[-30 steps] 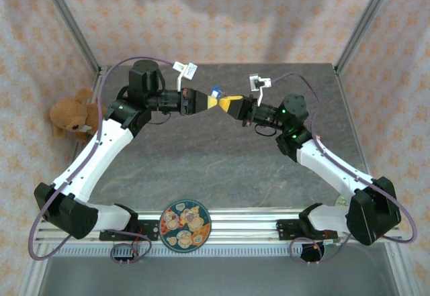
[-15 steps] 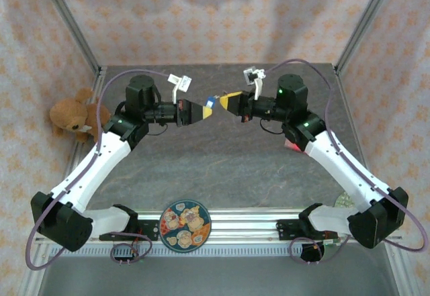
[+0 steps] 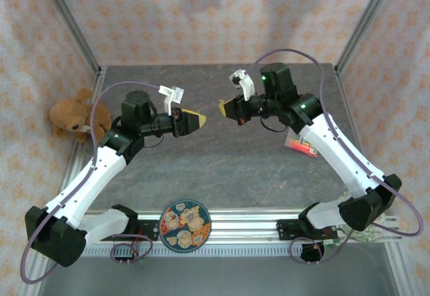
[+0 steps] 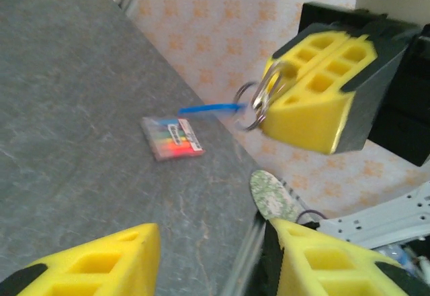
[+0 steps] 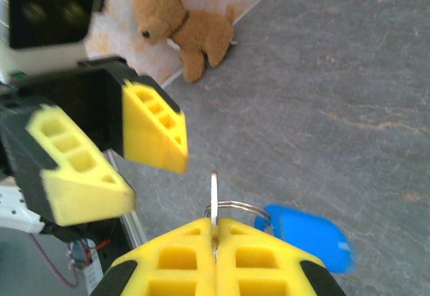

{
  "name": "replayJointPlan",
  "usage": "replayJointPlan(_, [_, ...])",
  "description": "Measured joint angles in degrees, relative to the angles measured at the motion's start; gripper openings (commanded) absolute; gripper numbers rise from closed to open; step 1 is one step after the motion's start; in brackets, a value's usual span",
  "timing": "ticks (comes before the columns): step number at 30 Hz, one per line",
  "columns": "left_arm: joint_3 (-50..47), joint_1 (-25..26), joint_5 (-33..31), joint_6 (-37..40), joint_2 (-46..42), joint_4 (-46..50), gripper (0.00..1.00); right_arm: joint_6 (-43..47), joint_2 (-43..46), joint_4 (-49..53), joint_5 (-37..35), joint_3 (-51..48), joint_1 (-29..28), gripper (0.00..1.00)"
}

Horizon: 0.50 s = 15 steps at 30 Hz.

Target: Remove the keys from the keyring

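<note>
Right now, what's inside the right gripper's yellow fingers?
A thin key sticks out of the shut right gripper, with the keyring dangling beside. The key's pinched end is hidden.

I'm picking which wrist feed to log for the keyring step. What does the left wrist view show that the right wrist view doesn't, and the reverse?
Left wrist view: the right gripper from the front, fingers shut, and a colourful pack lying on the table. Right wrist view: the teddy bear, the left gripper seen head-on, open and empty, and a thin metal key pinched between the right fingers. Both: the keyring, its blue tag hanging beside the right gripper's fingertips.
</note>
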<state>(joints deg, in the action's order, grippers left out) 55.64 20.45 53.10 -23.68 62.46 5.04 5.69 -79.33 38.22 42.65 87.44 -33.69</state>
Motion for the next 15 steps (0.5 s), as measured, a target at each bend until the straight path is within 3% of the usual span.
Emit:
replayJointPlan(11, [-5.0,4.7,-14.2,9.4,-5.2,1.4,0.49,4.0,-8.1,12.3,-8.5,8.2,-2.3,0.00])
replayJointPlan(15, [-9.7,5.2,-17.4,10.5,-5.9,-1.0,0.56,4.8,-10.7,16.7,-10.6,10.8,-2.4,0.00])
